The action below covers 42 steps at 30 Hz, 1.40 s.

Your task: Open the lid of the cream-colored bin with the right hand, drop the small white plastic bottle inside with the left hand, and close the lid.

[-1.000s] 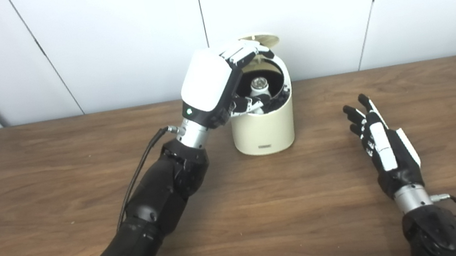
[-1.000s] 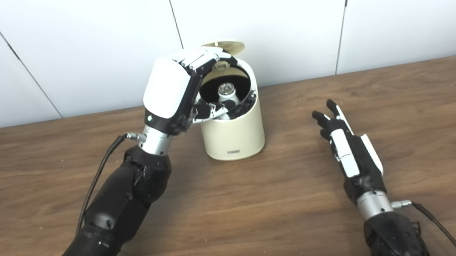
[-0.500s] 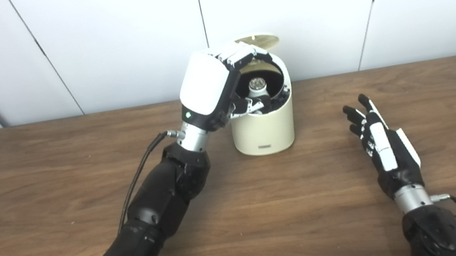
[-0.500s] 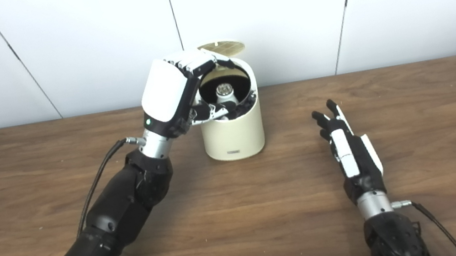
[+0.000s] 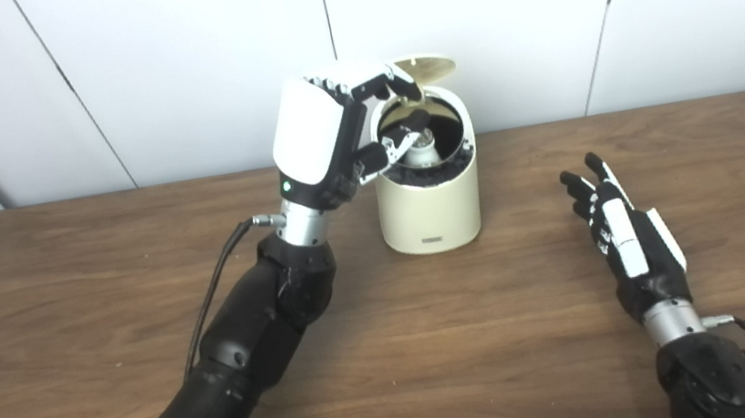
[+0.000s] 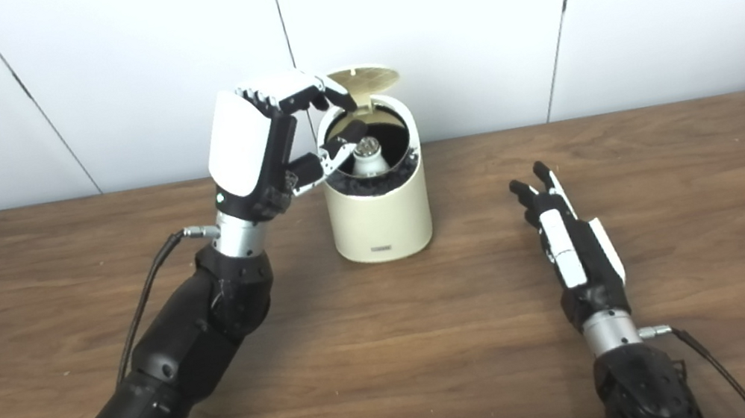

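Small white plastic bottle (image 6: 367, 157) sits inside the cream-colored round bin (image 6: 382, 219); left robot hand (image 6: 271, 143) is curled, empty. Right robot hand (image 6: 568, 244) lies spread at the bin's 4 o'clock. You'll find the thin hinged lid (image 6: 365, 77) light; press its top edge.

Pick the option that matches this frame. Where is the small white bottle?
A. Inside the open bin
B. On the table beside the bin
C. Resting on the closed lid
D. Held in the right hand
A: the bottle stands inside the cream bin, whose lid is tipped up, and the left hand near the rim holds nothing.
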Tool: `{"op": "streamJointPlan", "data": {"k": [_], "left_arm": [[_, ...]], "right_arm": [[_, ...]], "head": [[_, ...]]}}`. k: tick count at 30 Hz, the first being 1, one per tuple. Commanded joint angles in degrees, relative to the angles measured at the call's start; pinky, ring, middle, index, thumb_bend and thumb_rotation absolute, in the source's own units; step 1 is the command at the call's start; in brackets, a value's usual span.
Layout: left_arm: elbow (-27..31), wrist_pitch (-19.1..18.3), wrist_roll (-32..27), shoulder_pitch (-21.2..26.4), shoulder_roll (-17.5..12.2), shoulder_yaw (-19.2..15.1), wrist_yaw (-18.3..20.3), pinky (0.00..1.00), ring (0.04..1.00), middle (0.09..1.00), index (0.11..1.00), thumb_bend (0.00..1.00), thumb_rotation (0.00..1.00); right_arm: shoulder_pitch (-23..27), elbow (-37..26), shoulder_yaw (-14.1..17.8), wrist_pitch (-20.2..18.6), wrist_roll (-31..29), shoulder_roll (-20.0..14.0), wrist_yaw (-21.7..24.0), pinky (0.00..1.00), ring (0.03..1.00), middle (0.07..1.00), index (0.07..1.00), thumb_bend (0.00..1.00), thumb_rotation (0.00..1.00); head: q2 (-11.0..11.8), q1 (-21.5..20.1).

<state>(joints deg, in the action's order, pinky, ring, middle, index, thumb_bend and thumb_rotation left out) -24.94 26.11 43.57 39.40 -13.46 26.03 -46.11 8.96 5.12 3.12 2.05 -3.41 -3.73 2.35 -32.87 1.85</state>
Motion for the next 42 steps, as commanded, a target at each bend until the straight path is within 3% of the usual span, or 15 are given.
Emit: {"op": "streamJointPlan", "data": {"k": [1,6,9,14,17,21,25,26,28,29,31,32,35,39,42], "left_arm": [[2.54,0.78,-1.63,1.24,-1.05,-0.85,0.25,0.35,0.429,0.491,0.464,0.48,0.0],[5.4,0.8,-4.76,0.21,-2.52,-1.03,0.43,0.37,0.442,0.502,0.479,0.48,0.0],[8.26,0.79,-7.43,-1.93,-2.33,-4.39,2.86,0.37,0.443,0.502,0.477,0.48,0.0],[13.76,-3.67,-12.67,-5.91,0.08,-11.69,11.15,0.35,0.433,0.494,0.486,0.48,0.0],[17.66,-8.27,-17.59,-8.58,1.68,-14.88,17.08,0.34,0.429,0.495,0.493,0.48,0.0],[22.96,-18.63,-26.64,-11.77,5.54,-20.0,24.6,0.33,0.456,0.533,0.501,0.47,0.0],[25.23,-24.72,-27.75,-13.3,6.99,-23.16,27.89,0.4,0.427,0.519,0.519,0.49,0.0],[25.57,-25.77,-28.21,-13.65,6.73,-23.63,29.08,0.43,0.486,0.497,0.514,0.5,0.0],[26.57,-28.28,-29.7,-14.47,6.21,-24.47,31.86,0.48,0.559,0.603,0.502,0.5,0.06],[27.17,-29.54,-30.45,-14.83,6.06,-24.82,33.2,0.59,0.653,0.687,0.645,0.48,0.3],[27.97,-31.11,-32.37,-15.84,5.32,-25.42,36.12,0.65,0.714,0.742,0.731,0.46,0.45],[28.21,-31.5,-33.16,-16.26,5.0,-25.62,37.27,0.72,0.769,0.798,0.793,0.44,0.6],[28.69,-33.11,-35.35,-17.54,4.13,-26.2,40.34,0.8,0.848,0.87,0.861,0.45,0.78],[27.95,-32.86,-34.79,-19.33,2.86,-26.05,42.25,0.89,0.934,0.953,0.932,0.44,0.91],[26.8,-31.75,-37.05,-20.45,3.14,-26.84,43.62,0.96,0.978,0.992,0.975,0.47,0.94]], "right_arm": [[-1.65,3.14,0.1,1.29,-0.69,0.21,0.34,0.96,0.945,0.898,0.998,0.59,0.93],[-1.69,3.1,0.13,1.45,-1.0,0.17,0.5,0.96,0.944,0.898,0.993,0.59,0.93],[-1.7,3.0,0.11,1.48,-1.19,0.12,0.54,0.96,0.937,0.9,0.99,0.58,0.93],[-1.65,2.73,0.12,1.36,-0.89,0.02,0.2,0.94,0.938,0.901,0.984,0.59,0.93],[-1.61,2.47,0.44,1.18,-1.27,0.25,-0.02,0.94,0.938,0.904,0.984,0.58,0.93],[-1.39,2.93,0.81,1.83,-1.56,0.36,0.01,0.93,0.938,0.903,0.977,0.59,0.93],[-1.3,2.92,0.92,1.83,-1.82,0.31,0.19,0.94,0.947,0.907,0.98,0.58,0.94],[-1.3,2.8,0.97,1.79,-1.86,0.36,0.12,0.93,0.943,0.903,0.976,0.58,0.93],[-1.28,2.64,1.02,1.68,-2.14,0.36,0.2,0.93,0.937,0.899,0.969,0.59,0.93],[-1.27,2.6,1.06,1.62,-2.35,0.29,0.32,0.93,0.938,0.901,0.968,0.59,0.92],[-1.22,2.58,1.05,1.69,-2.48,0.11,0.44,0.93,0.937,0.901,0.967,0.59,0.92],[-1.21,2.58,1.04,1.76,-2.47,0.01,0.46,0.93,0.94,0.902,0.967,0.59,0.93],[-1.36,2.22,0.9,2.0,-2.07,-0.37,0.51,0.93,0.939,0.902,0.968,0.58,0.94],[-1.52,1.44,0.65,2.25,-0.66,-1.02,0.03,0.92,0.938,0.903,0.972,0.59,0.96],[-1.35,0.7,0.86,2.02,-0.63,-1.33,0.1,0.95,0.953,0.909,0.962,0.59,0.96]], "head": [[-0.04,0.06],[-0.04,0.13],[-0.09,0.14],[-0.24,-0.04],[-0.14,0.12],[-0.2,0.28],[-0.4,0.53],[-0.41,0.55],[-0.47,0.55],[-0.5,0.55],[-0.61,0.51],[-0.64,0.46],[-0.75,0.25],[-0.92,-0.13],[-0.97,-0.59]]}}
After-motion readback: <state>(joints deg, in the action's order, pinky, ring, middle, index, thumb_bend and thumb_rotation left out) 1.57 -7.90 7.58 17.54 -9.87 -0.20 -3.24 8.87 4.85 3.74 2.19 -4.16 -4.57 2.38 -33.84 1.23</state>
